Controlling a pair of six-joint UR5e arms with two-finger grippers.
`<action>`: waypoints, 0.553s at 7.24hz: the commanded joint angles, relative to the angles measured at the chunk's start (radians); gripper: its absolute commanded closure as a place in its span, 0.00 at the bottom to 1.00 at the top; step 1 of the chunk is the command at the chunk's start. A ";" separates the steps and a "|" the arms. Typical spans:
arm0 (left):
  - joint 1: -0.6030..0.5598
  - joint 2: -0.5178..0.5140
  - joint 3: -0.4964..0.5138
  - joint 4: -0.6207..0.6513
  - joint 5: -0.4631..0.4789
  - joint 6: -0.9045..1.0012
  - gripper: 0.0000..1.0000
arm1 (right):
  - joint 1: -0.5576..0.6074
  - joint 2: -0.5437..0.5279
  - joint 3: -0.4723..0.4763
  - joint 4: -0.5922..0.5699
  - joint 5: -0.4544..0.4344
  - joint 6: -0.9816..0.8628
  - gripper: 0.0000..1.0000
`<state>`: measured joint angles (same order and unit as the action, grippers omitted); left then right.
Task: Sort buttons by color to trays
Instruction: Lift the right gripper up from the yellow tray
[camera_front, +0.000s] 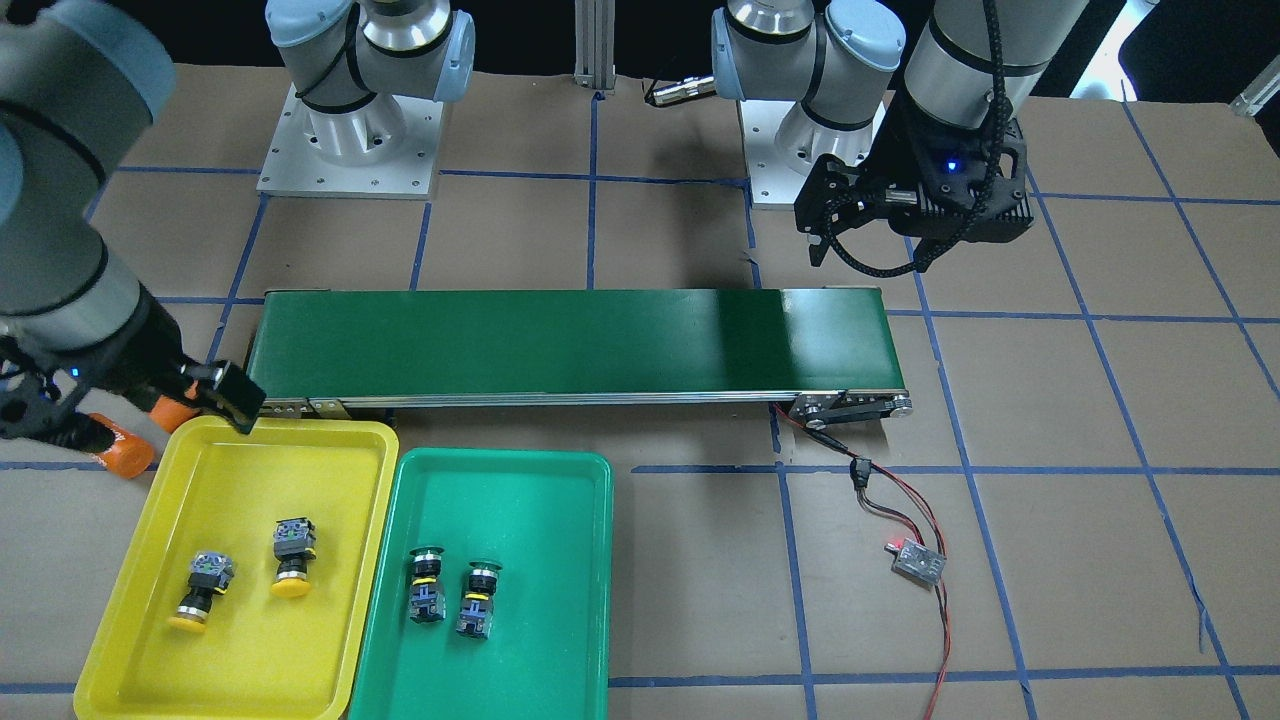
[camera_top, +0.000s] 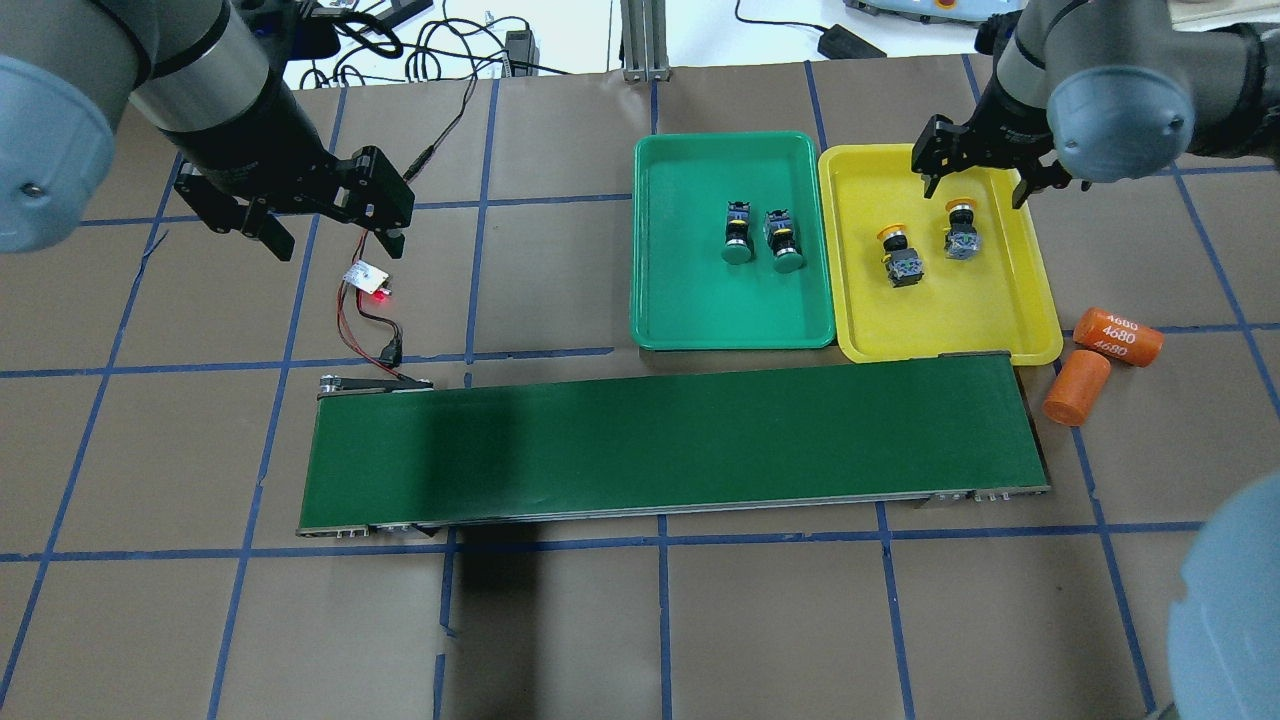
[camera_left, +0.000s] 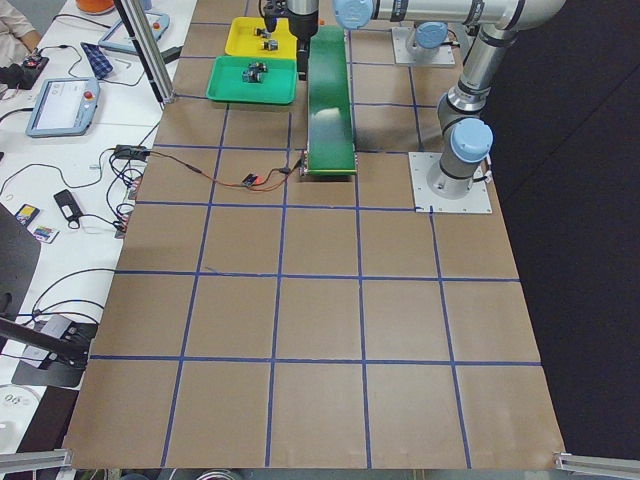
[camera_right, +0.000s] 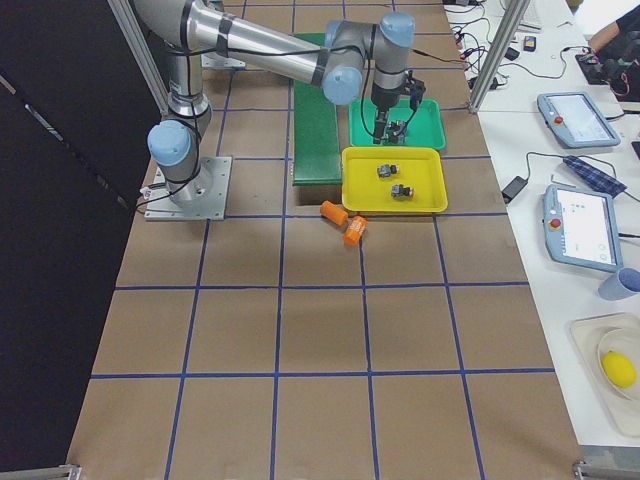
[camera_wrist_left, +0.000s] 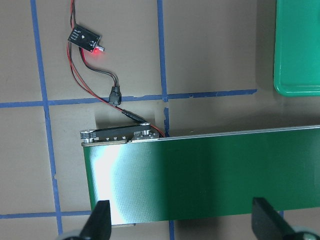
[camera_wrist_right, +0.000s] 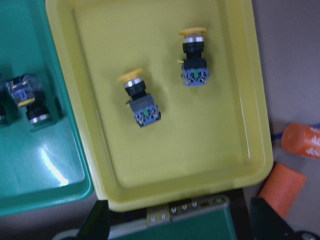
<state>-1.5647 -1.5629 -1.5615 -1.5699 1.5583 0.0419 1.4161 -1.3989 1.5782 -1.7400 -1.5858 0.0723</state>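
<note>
Yellow buttons (camera_top: 897, 255) lie in the yellow tray (camera_top: 1000, 295), green buttons (camera_top: 737, 236) in the green tray (camera_top: 690, 295), both trays beside the right end of the belt (camera_top: 700, 440). Right gripper (camera_top: 975, 187) hangs open there, left gripper (camera_top: 335, 235) open by its other end.

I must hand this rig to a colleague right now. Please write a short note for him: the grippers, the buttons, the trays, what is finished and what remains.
Left gripper: open, empty, above the end of the conveyor belt.
Right gripper: open, empty, above the yellow tray.
Both yellow buttons lie in the yellow tray; both green buttons lie in the green tray.
Done: all four buttons are sorted by colour.
Left: no sorting that I can see; probably only parking the arms.
The orange cylinders lie on the table beside the yellow tray.
</note>
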 joint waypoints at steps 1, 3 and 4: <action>0.000 0.001 0.008 -0.002 0.006 0.000 0.00 | 0.036 -0.173 0.017 0.221 0.007 0.009 0.00; 0.000 0.003 0.009 -0.002 0.008 0.000 0.00 | 0.102 -0.215 0.110 0.215 0.001 0.009 0.00; 0.000 0.004 0.009 -0.002 0.008 0.000 0.00 | 0.104 -0.259 0.137 0.218 -0.005 0.012 0.00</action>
<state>-1.5647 -1.5598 -1.5529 -1.5723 1.5655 0.0414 1.5055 -1.6124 1.6697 -1.5272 -1.5840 0.0823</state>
